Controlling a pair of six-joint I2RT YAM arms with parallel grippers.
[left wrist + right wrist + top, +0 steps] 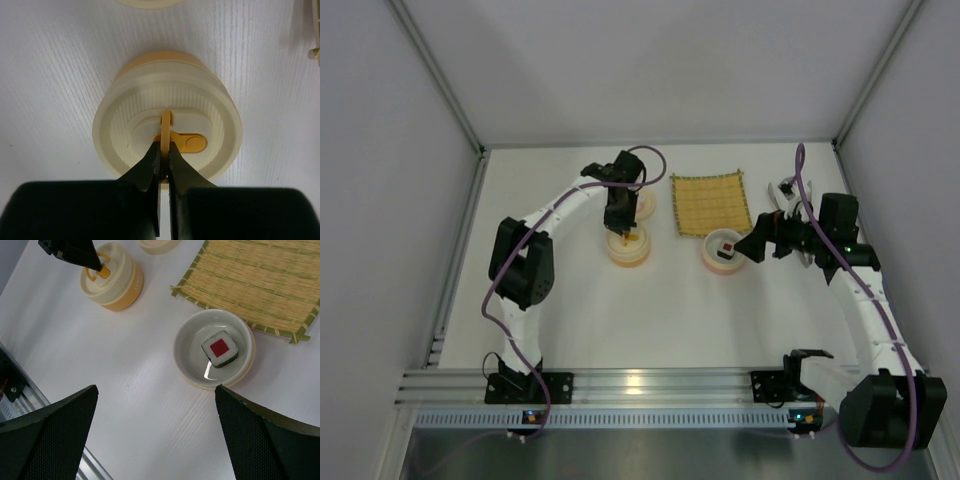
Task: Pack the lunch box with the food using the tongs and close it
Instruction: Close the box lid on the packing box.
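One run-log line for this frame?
left tool: shut on lid handle | right tool: open, near bowl, not touching | sushi piece: in bowl

Two robot arms, each ending in one tool: the left tool (164, 148) and the right tool (155, 390). On the white surface (620, 320) are one yellow woven mat (711, 204) and three round cream containers: one lidded container (628, 250), one open bowl (710, 262) and one partly hidden container (646, 206). There is one food cube (220, 350), black and white with a red top.
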